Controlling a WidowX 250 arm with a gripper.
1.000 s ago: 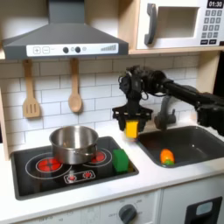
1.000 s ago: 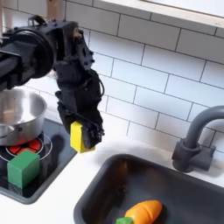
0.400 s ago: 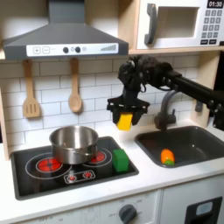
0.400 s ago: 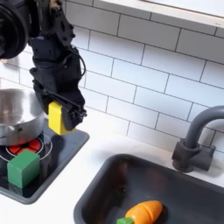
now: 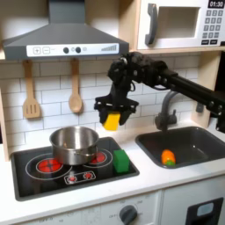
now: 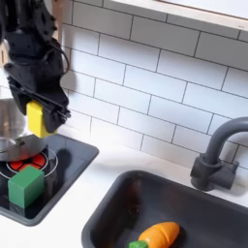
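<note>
I see the hand [image 5: 112, 112] clamped on a yellow block [image 5: 112, 120], held in the air at frame centre in the first exterior view, above the green block [image 5: 120, 161] on the stovetop [image 5: 53, 176] and right of the steel pot [image 5: 75, 143]. A carrot [image 6: 157, 234] lies in the sink [image 6: 116, 208], lower centre of the second exterior view.

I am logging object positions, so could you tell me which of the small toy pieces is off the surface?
The yellow block, shut in the gripper above the stove; the green block and carrot lie down.
</note>
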